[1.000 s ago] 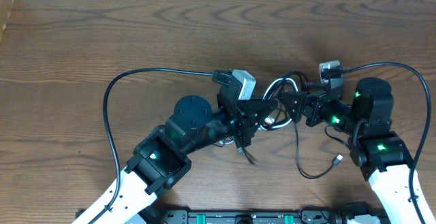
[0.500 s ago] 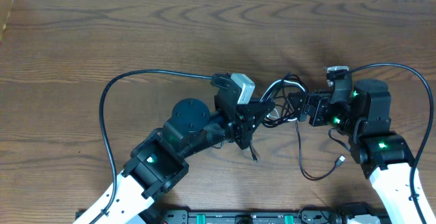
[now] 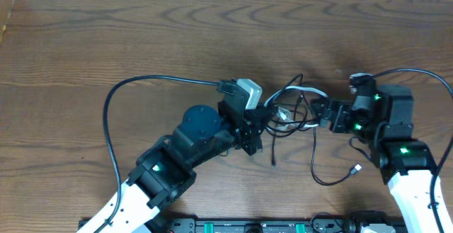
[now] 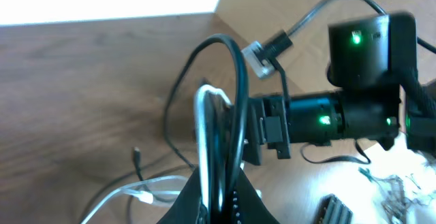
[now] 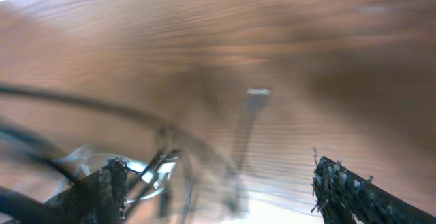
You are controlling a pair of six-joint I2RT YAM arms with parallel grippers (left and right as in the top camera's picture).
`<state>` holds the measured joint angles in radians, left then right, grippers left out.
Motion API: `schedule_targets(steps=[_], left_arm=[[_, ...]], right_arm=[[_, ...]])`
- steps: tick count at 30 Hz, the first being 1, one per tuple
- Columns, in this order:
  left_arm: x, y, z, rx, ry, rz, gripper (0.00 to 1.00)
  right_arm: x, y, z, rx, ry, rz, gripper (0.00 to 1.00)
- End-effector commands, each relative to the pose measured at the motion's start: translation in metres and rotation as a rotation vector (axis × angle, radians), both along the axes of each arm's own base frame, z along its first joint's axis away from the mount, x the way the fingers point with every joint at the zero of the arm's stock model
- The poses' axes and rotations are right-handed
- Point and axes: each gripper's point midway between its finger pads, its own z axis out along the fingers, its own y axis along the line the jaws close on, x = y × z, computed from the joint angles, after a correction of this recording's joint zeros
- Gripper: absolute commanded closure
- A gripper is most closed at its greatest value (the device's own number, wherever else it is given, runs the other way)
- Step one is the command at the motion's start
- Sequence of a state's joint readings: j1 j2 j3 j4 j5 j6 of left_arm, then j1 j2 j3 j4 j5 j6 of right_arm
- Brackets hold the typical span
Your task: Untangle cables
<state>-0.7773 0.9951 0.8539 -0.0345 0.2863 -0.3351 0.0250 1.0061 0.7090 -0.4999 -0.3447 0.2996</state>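
Observation:
A tangle of thin cables (image 3: 291, 109) hangs between my two grippers above the wooden table. A white cord (image 3: 311, 90) loops through black cords (image 3: 313, 148). One black cord hangs down to a small plug (image 3: 356, 168), and another loose black end (image 3: 274, 161) hangs below the left gripper. My left gripper (image 3: 262, 117) is shut on the bundle; in the left wrist view its jaws (image 4: 221, 202) pinch the white cord (image 4: 201, 115) and a black loop (image 4: 238, 81). My right gripper (image 3: 327, 112) is open, fingers wide apart (image 5: 218, 164), with blurred cables (image 5: 160, 166) by its left finger.
The thick black arm cable (image 3: 110, 112) arcs left of the left arm, and another (image 3: 417, 70) arcs over the right arm. The wooden table (image 3: 141, 35) stretches to the back edge. A black rail (image 3: 255, 226) runs along the front edge.
My right gripper has drawn back to the right, away from the left gripper. The left gripper has shifted slightly with the bundle. The loose black cord ends have swung to the right.

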Motion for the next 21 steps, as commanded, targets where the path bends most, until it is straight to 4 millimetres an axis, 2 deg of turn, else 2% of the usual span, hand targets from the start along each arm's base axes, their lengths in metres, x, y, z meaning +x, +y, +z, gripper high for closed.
schedule_targets(steps=[1,4,17,21], left_arm=[[0.003,0.022,0.049,-0.072,-0.135,0.085,0.93],[0.003,0.025,0.052,-0.078,-0.144,0.101,0.92],[0.003,0.026,0.053,-0.064,-0.166,0.098,0.92],[0.014,0.037,0.047,-0.024,-0.17,0.186,0.92]], right_arm=[[0.004,-0.054,-0.014,-0.12,0.042,-0.204,0.15],[0.004,-0.06,-0.014,-0.101,0.045,-0.22,0.15],[0.003,-0.06,-0.014,-0.094,0.049,-0.221,0.15],[0.002,-0.061,-0.015,-0.093,0.052,-0.224,0.15]])
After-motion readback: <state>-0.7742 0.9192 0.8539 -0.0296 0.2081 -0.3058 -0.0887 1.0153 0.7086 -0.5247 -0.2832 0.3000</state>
